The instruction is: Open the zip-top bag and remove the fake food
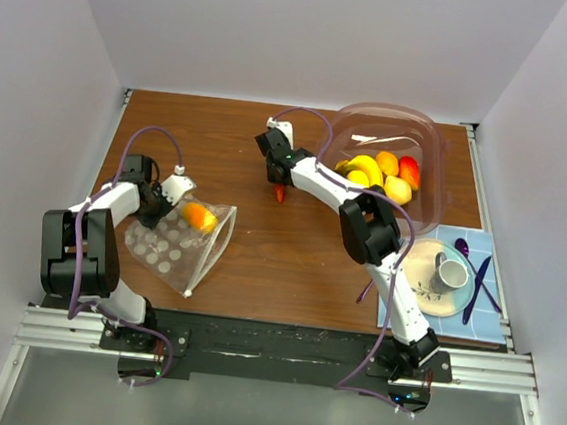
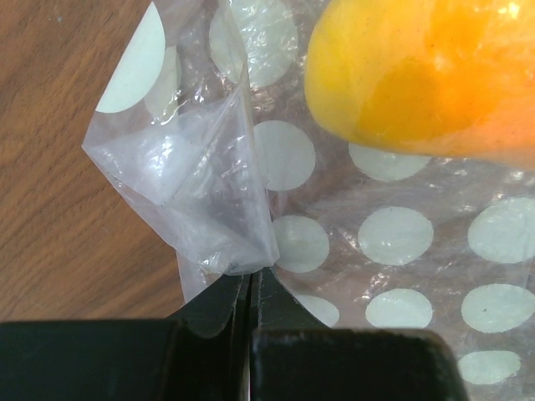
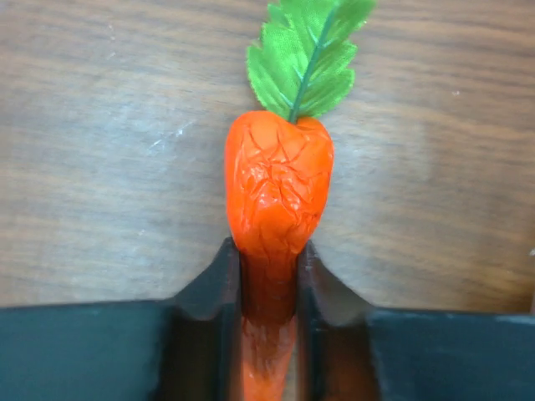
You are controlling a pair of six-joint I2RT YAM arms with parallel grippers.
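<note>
The clear zip-top bag (image 1: 175,244) with white polka dots lies on the wooden table at the left, with an orange-yellow toy fruit (image 1: 200,217) inside it. My left gripper (image 1: 169,199) is shut on a pinched fold of the bag (image 2: 209,184); the fruit (image 2: 426,75) fills the upper right of the left wrist view. My right gripper (image 1: 278,182) is shut on an orange toy carrot (image 3: 277,200) with a green leaf (image 3: 309,54), just above the table at centre. Several yellow, orange and red toy fruits (image 1: 383,175) lie in the clear pinkish bowl (image 1: 430,146).
A blue mat (image 1: 489,323) at the right holds a plate (image 1: 422,291) with a grey cup (image 1: 451,273) and purple cutlery (image 1: 478,281). White walls enclose the table on three sides.
</note>
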